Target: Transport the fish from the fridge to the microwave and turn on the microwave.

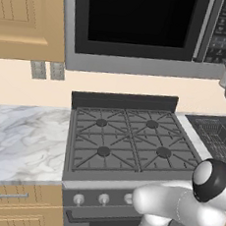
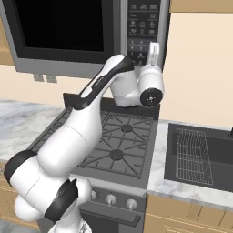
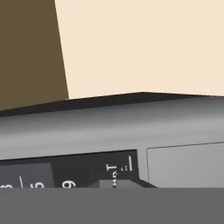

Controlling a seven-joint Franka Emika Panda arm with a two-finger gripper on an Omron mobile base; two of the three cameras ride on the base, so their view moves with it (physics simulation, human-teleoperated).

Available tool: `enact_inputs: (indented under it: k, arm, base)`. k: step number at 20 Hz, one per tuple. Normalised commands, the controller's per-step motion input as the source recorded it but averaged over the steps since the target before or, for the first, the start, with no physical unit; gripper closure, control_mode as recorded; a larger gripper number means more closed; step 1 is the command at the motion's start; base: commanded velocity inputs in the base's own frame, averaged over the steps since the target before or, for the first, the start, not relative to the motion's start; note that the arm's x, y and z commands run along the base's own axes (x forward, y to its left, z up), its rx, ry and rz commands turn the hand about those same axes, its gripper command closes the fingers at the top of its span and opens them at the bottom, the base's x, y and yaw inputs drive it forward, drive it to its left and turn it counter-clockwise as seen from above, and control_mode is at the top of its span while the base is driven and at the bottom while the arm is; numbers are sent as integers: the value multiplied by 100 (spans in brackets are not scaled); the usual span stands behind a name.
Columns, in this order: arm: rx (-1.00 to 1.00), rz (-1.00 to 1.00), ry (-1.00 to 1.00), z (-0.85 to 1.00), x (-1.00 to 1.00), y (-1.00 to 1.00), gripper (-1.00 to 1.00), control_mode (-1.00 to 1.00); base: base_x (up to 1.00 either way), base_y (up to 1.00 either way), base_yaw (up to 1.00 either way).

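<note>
Right base view, near to far: stove below microwave, sink right of stove, arm reaching up to microwave's button panel. Gripper sat against panel's lower rows — finger spacing could not be told. Hand view looked along panel, keys 9 and START at bottom edge. Microwave door was closed. Fish was not visible; likely inside. Risk, as judgement: tip so close to neighbouring keys could press wrong one — oven stays off; oblique push might slide off key.
</note>
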Motion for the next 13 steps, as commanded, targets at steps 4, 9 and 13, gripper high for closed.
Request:
enact_inputs:
  k: [4,9,13]
  arm:
    - [5,0,0,-8,30,-13,100,-100]
    - [5,0,1,-17,41,-4,100,-100]
    - [4,1,5,-34,41,0,100,-100]
  base:
    - [0,0,0]
    - [0,0,0]
    - [0,0,0]
